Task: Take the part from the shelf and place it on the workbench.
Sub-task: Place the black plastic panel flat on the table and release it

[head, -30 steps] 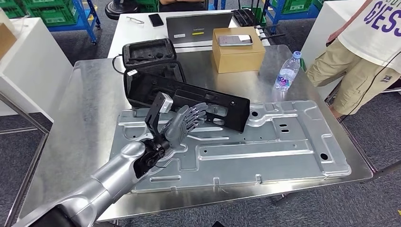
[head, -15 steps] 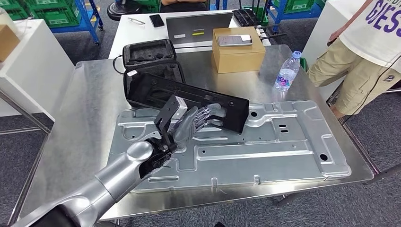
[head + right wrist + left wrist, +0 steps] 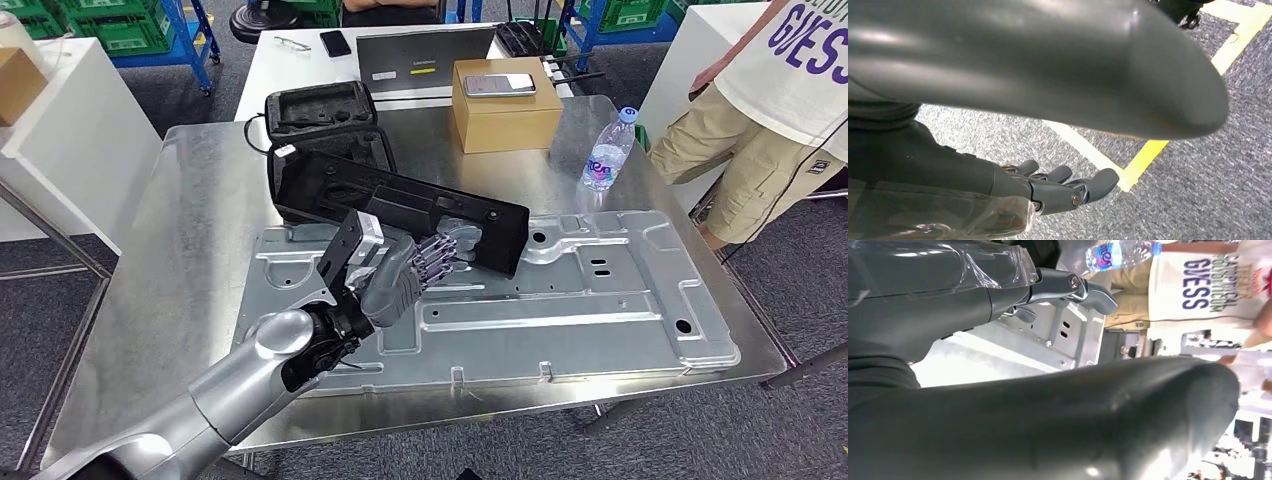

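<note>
Your head view lists the black part point(image 3: 400, 208) lying aslant on the steel bench point(image 3: 190, 250), one end on the stamped metal panel point(image 3: 560, 310), with the left hand point(image 3: 400, 275) beside its near edge, fingers spread, gripping nothing. Your right wrist view adds the right hand point(image 3: 1068, 187), fingers apart and empty, over grey carpet point(image 3: 1198, 190). Your left wrist view reads "GUESS" on a person's shirt point(image 3: 1198, 285) beside a water bottle point(image 3: 1118, 250).
</note>
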`<action>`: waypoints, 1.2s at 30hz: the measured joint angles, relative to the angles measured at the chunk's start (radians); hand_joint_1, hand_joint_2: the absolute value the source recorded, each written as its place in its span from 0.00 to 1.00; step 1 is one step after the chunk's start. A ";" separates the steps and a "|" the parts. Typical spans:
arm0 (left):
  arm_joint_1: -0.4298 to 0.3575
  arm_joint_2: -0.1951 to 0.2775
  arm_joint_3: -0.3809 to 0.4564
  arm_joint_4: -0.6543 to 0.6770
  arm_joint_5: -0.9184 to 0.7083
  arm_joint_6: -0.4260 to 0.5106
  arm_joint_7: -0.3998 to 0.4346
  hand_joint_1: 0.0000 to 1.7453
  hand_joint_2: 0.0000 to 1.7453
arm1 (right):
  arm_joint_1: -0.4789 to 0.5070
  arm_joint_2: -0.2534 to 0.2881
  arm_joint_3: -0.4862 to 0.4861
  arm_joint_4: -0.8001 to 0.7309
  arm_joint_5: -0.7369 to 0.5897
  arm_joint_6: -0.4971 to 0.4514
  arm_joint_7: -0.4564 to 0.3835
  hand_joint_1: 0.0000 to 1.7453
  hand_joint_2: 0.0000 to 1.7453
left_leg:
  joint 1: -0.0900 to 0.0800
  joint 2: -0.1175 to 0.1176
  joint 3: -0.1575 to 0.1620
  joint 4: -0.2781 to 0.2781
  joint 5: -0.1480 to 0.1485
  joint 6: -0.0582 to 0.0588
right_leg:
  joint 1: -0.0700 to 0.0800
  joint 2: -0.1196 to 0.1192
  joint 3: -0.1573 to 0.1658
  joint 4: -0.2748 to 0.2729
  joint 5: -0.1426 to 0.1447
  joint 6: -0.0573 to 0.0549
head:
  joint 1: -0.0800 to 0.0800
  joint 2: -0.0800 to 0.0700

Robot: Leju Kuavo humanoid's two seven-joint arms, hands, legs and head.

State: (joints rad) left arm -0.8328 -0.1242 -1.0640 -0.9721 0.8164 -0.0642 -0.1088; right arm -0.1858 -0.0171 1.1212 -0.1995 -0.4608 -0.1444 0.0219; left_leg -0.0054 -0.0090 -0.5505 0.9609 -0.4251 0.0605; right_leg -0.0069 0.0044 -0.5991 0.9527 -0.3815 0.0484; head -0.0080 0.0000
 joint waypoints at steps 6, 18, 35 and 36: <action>0.014 0.022 0.001 -0.077 0.031 -0.015 -0.002 0.00 0.00 | 0.005 -0.003 -0.008 0.000 0.000 0.000 -0.002 0.00 0.00 | 0.000 0.004 -0.036 -0.005 0.040 0.027 | -0.005 0.000 -0.094 0.280 -0.191 0.019 | 0.004 0.000; 0.046 0.066 -0.002 -0.178 0.052 -0.057 -0.007 0.00 0.00 | 0.008 -0.009 -0.024 0.000 0.000 0.000 -0.009 0.00 0.00 | 0.001 0.002 -0.120 0.045 0.044 -0.021 | 0.001 -0.003 0.088 -0.016 -0.063 -0.028 | 0.003 0.000; 0.145 0.076 -0.050 -0.190 -0.046 -0.130 -0.048 0.00 0.00 | 0.013 -0.013 -0.033 0.000 0.007 0.000 -0.010 0.00 0.00 | -0.002 0.007 0.044 -0.038 0.002 0.026 | -0.004 -0.003 -0.107 0.157 -0.100 0.014 | 0.005 0.000; 0.157 0.075 -0.053 -0.183 -0.056 -0.134 -0.051 0.00 0.00 | 0.013 -0.013 -0.033 0.000 0.008 0.000 -0.010 0.00 0.00 | -0.003 0.008 0.029 -0.037 0.014 0.027 | -0.004 -0.003 -0.122 0.227 -0.137 0.017 | 0.005 0.000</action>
State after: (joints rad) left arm -0.6760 -0.0490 -1.1168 -1.1548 0.7608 -0.1987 -0.1599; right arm -0.1724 -0.0305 1.0884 -0.1995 -0.4524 -0.1442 0.0117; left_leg -0.0082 -0.0010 -0.5218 0.9236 -0.4110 0.0875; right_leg -0.0114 0.0016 -0.7208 1.1796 -0.5188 0.0658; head -0.0031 -0.0001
